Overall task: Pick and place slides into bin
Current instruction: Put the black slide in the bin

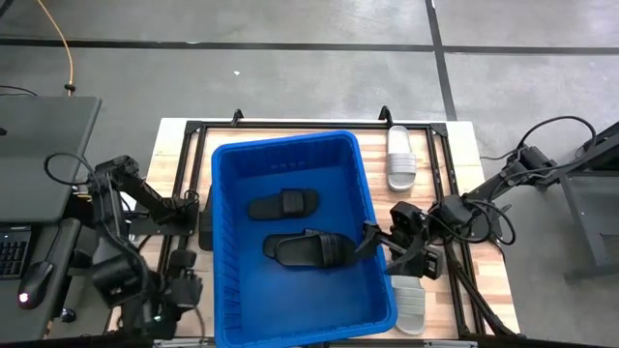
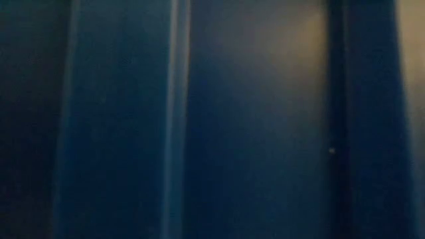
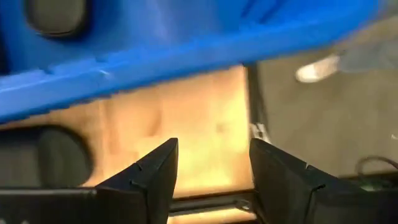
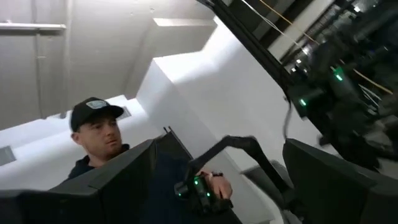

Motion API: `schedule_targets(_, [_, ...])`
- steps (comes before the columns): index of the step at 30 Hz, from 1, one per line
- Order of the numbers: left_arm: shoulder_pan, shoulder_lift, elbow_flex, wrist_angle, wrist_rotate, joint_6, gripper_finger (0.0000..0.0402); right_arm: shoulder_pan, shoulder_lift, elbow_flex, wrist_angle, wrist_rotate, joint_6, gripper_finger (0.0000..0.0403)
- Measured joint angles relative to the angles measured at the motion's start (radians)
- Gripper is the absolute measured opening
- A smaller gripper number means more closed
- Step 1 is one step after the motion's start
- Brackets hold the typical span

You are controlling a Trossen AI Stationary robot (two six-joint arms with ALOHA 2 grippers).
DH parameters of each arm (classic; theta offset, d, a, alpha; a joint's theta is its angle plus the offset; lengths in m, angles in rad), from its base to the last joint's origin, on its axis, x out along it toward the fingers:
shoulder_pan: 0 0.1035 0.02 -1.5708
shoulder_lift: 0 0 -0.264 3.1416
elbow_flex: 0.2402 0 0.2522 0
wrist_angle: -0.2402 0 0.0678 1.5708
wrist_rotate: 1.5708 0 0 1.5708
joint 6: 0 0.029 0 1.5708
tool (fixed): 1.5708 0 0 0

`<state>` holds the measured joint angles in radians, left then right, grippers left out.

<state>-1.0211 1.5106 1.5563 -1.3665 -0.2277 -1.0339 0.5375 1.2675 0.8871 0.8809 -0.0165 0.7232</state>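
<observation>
**Three slides in the bin, three still on the table**

The big blue bin (image 1: 295, 242) sits in the middle of the wooden table (image 1: 174, 155). It is the biggest thing here, and in the low view its blue wall fills the whole picture.

Inside the bin lie three black slides. One black slide (image 1: 282, 205) rests near the middle of the floor. The other two black slides lie overlapping, a bit closer to the near wall. One more black slide is still outside, left of the bin.

Two pale slides are still out on the table, both on the right side of the bin. One pale slide (image 1: 400, 159) lies by the far corner. The other pale slide (image 1: 409, 302) lies by the near corner, partly under the right arm. These two and the black one left of the bin are what is left.

The right gripper (image 1: 387, 242) hangs over the bin's right rim, tipped up toward the room. Its fingers are spread wide apart and hold nothing.

The left gripper (image 3: 211, 168) is moving above the table beside the bin's left wall. Its fingers are parted and nothing is between them.
</observation>
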Motion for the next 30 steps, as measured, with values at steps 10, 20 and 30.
schedule_targets(10, [-0.075, 0.015, -0.131, 0.04, -0.003, -0.045, 0.0191, 0.008, 0.0, 0.0, -0.045, 0.015, 0.003, 0.0338])
schedule_targets(20, [-0.073, 0.015, -0.371, 0.253, 0.099, -0.101, 0.0191, 0.009, 0.001, 0.0, -0.086, 0.015, -0.007, 0.0338])
schedule_targets(30, [-0.051, 0.014, -0.556, 0.238, 0.07, -0.344, 0.0191, 0.008, 0.001, 0.001, -0.12, 0.023, 0.02, 0.0338])
